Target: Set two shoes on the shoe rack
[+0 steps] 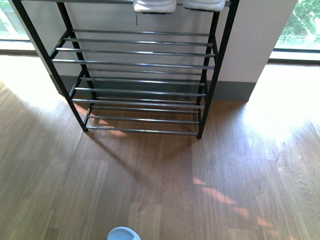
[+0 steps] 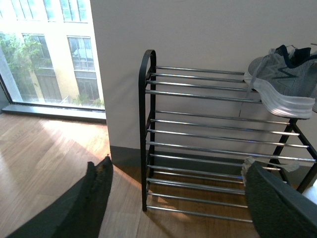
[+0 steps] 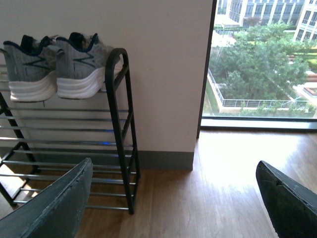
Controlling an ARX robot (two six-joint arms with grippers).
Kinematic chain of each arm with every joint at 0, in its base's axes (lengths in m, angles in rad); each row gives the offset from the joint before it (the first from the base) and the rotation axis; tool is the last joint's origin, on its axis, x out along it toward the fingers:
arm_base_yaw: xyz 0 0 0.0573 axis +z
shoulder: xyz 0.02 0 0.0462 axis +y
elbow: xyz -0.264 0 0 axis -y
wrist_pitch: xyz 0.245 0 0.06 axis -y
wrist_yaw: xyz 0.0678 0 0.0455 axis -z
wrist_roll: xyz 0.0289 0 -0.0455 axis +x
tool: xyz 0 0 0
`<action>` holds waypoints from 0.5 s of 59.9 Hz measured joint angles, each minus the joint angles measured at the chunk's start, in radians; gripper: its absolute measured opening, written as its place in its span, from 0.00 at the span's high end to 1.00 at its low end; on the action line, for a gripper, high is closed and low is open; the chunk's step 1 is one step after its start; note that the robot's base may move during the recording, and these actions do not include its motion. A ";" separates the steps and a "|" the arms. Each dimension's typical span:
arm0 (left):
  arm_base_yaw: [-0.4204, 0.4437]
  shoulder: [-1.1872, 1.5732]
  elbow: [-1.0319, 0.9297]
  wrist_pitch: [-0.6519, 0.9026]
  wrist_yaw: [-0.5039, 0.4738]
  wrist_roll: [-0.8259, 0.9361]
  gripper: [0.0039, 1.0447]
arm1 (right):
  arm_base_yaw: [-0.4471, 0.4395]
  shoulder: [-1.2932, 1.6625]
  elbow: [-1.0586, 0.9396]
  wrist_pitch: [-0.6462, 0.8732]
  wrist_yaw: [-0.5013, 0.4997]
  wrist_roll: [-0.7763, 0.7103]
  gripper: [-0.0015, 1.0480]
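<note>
Two grey knit sneakers [image 3: 29,72] [image 3: 81,67] with white soles stand side by side on the top shelf of the shoe rack [image 3: 119,129], at its right end. Only their white soles [image 1: 155,5] [image 1: 204,4] show at the top of the front view, above the rack [image 1: 140,90]. The left wrist view catches one sneaker [image 2: 285,82] on the rack [image 2: 146,124]. A pale blue sandal [image 1: 123,233] peeks in at the bottom edge of the front view. My left gripper [image 2: 176,198] is open and empty, facing the rack's lower shelves. My right gripper [image 3: 173,198] is open over bare floor beside the rack.
The rack stands against a white wall with a grey baseboard [image 1: 235,90]. Floor-to-ceiling windows [image 3: 257,59] flank the wall on both sides. Wooden floor [image 1: 175,185] stretches in front of the rack, with sun patches. The lower shelves hold nothing.
</note>
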 joint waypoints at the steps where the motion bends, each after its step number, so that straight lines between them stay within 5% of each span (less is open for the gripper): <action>1: 0.000 0.000 0.000 0.000 0.000 0.000 0.09 | 0.000 0.000 0.000 0.000 0.000 0.000 0.09; 30: 0.000 0.000 0.000 0.000 0.000 0.000 0.09 | 0.000 -0.001 0.000 0.000 0.000 0.000 0.09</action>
